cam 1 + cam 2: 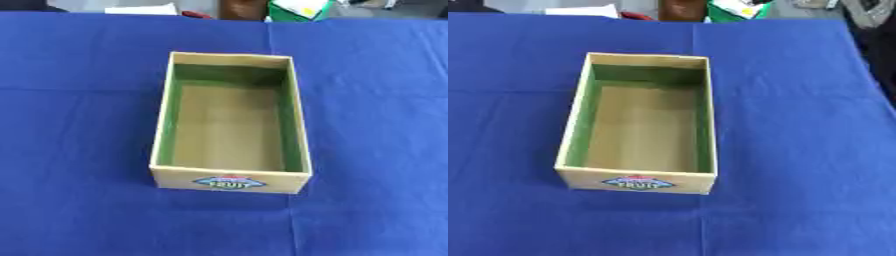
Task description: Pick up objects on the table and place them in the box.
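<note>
box (229, 182) sat mid counter (79, 125) on the blue cloth, totally empty inside. no loose objects showed on the cloth, neither robot hand was in shot, so nothing looked packed yet.

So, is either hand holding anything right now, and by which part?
Nothing is seen held: neither hand shows in either view. Only the empty tan cardboard box stands on the blue tablecloth.
</note>
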{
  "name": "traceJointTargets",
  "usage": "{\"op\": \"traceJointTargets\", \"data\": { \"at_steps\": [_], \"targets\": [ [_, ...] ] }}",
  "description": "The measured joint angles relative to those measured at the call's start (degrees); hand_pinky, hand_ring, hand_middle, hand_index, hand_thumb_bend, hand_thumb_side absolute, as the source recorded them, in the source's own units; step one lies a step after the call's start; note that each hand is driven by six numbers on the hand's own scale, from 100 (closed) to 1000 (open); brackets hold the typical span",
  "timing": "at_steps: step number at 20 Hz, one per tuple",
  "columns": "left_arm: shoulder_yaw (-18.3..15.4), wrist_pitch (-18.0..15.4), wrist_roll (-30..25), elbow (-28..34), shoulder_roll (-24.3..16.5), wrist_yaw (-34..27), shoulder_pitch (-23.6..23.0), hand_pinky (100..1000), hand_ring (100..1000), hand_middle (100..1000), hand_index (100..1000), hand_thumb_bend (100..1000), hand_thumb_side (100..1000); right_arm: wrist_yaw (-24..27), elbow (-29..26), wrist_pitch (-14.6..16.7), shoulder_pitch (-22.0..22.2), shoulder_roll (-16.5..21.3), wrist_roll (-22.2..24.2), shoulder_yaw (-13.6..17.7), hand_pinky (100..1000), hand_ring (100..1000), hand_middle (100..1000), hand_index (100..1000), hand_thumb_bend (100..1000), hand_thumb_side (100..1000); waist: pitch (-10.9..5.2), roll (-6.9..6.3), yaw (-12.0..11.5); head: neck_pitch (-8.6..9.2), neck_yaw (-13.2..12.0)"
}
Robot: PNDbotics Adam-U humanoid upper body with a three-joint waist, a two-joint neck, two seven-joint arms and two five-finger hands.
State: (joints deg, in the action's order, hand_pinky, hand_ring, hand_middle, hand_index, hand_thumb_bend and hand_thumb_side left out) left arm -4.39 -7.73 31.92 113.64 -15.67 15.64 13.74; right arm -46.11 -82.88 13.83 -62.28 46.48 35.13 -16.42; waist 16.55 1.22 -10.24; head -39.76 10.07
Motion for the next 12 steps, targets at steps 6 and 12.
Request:
{"op": "traceJointTargets", "data": {
  "at_steps": [6, 12],
  "targets": [
    [0.02, -0.16, -0.26, 0.0, -0.01, -0.06, 0.42, 509, 539, 550, 723, 100, 477, 2.54, -6.8, -0.37, -0.8, -1.13, 3.78, -4.05, 662, 627, 571, 586, 100, 332, -0.02, 0.04, -0.2, -0.01, 0.2],
    [0.04, -0.17, -0.29, 0.0, -0.01, -0.26, 0.48, 509, 539, 550, 723, 100, 477, 6.74, -10.89, -2.65, -0.08, -1.3, 6.65, -7.36, 662, 627, 574, 595, 100, 340, -0.02, 0.25, -0.36, 0.0, 0.17]
  ]
}}
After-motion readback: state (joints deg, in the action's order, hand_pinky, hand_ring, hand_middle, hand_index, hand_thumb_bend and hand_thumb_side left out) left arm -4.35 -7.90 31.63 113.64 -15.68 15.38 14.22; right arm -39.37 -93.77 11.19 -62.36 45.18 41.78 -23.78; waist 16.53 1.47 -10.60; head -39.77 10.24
